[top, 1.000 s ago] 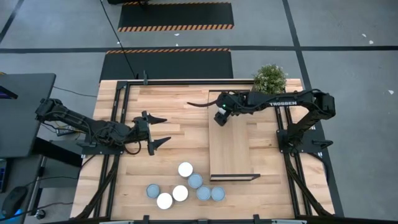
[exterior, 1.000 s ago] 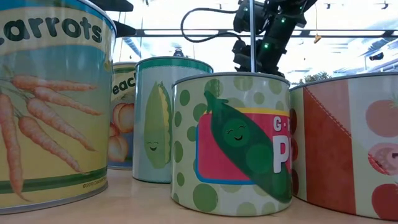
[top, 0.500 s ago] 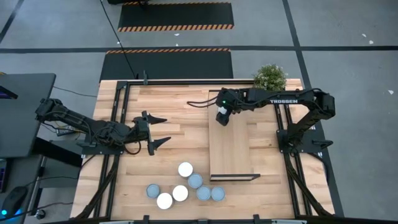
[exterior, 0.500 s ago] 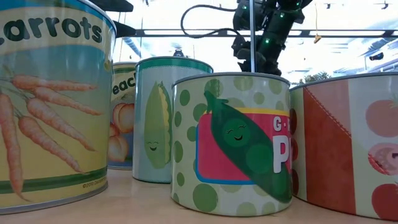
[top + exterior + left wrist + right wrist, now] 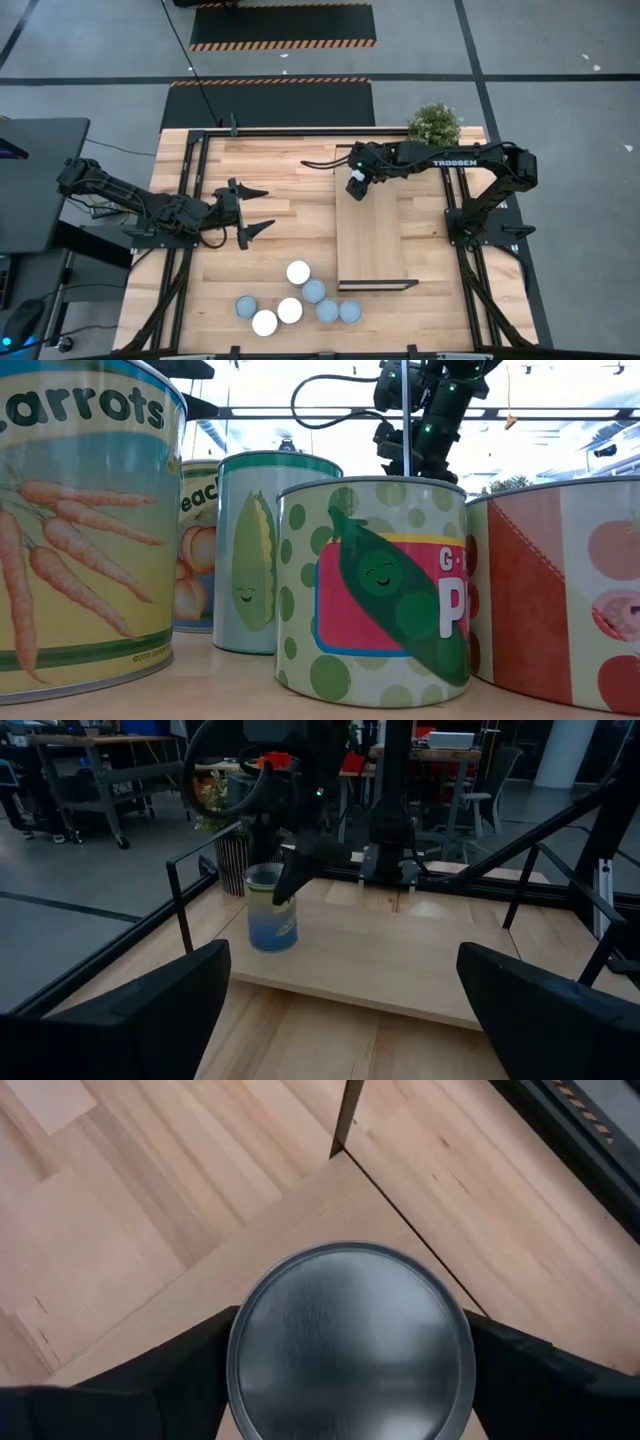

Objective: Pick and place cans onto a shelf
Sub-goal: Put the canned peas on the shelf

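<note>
One can [image 5: 350, 1345] with a grey metal top stands upright on its base at the far left corner of the light-wood shelf [image 5: 375, 240]. My right gripper [image 5: 354, 188] hangs over it, pointing steeply down, shut on it. The left wrist view shows that can [image 5: 268, 915] on the shelf [image 5: 400, 955]. Several more cans [image 5: 298, 272] with pale tops stand grouped on the table near its front edge. In the low view they fill the foreground, among them a peas can [image 5: 370, 590]. My left gripper [image 5: 262, 210] hovers open over the table's left part, nothing between its fingers. My right gripper has one finger [image 5: 150, 1370] on each of two opposite sides of the can, just below its top rim [image 5: 236, 1355]. No gap shows between fingers and can. The fingers come from above, slanting down. The can stands upright with its base on the shelf.
A potted green plant [image 5: 433, 125] stands at the table's far right corner, close behind the shelf. Dark metal frame rails [image 5: 195, 160] run along the table's edges. Bare tabletop [image 5: 290, 190] lies between the two arms.
</note>
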